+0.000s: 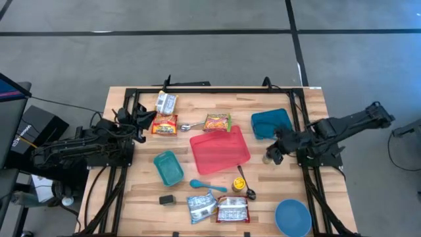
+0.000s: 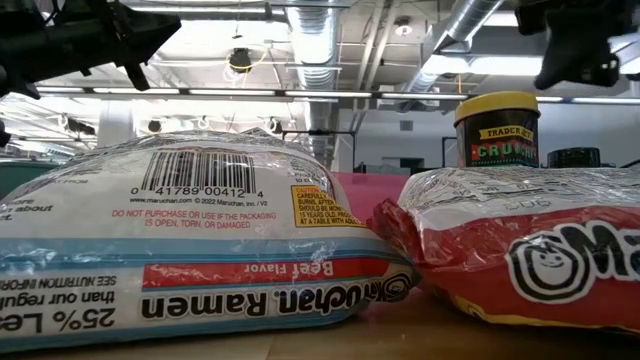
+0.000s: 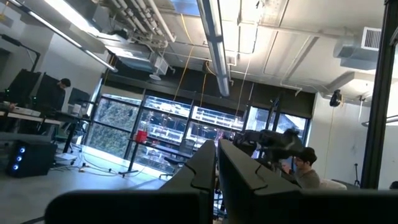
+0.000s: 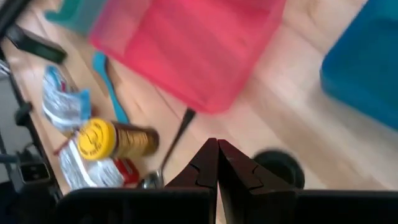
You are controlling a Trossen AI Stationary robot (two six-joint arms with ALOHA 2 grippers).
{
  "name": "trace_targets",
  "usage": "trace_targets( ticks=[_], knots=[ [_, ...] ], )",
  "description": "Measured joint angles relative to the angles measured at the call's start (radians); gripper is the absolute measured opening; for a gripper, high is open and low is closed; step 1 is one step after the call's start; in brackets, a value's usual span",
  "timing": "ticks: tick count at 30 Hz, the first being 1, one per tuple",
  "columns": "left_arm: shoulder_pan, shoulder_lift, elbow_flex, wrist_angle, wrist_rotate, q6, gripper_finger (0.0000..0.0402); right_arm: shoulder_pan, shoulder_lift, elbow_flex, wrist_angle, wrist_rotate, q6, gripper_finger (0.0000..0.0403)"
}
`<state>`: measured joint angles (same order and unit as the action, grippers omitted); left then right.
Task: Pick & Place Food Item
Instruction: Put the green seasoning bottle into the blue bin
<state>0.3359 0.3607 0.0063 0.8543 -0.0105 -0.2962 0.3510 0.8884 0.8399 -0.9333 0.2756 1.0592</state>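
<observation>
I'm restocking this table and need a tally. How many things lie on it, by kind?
Food packets: 5
Containers and trays: 3
Bowl: 1
Jars: 2
Spoons: 3
Small black block: 1
Total: 15

A wooden table carries a red tray at the centre, a teal box to its left and a blue container at upper right. Ramen packets lie at the bottom, and more packets at upper left. A blue bowl sits at lower right and a blue spoon under the tray.
</observation>
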Motion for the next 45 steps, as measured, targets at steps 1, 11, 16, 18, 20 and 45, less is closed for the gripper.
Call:
trace_targets(
  ticks=[1, 11, 16, 18, 20, 45],
  knots=[
    [0.0, 0.0, 0.0, 0.0, 0.0, 0.0, 0.0012, 0.02, 0.016, 0.008, -0.019, 0.0, 0.021, 0.0],
    [0.0, 0.0, 0.0, -0.001, 0.0, 0.0, 0.0012, 0.201, 0.143, 0.043, -0.267, -0.003, 0.309, 0.0],
    [0.0, 0.0, 0.0, -0.001, 0.0, 0.0, 0.0012, 0.249, 0.158, 0.043, -0.307, -0.013, 0.4, 0.0],
    [0.0, 0.0, 0.0, -0.001, 0.0, 0.0, 0.0012, 0.254, 0.158, 0.043, -0.305, -0.014, 0.408, 0.0],
    [0.0, 0.0, 0.0, -0.001, 0.0, 0.0, 0.0012, 0.252, 0.158, 0.043, -0.306, -0.015, 0.408, 0.0],
    [0.0, 0.0, 0.0, -0.001, 0.0, 0.0, 0.0012, 0.004, 0.159, 0.043, -0.206, -0.043, 0.329, 0.0049]
  ],
)
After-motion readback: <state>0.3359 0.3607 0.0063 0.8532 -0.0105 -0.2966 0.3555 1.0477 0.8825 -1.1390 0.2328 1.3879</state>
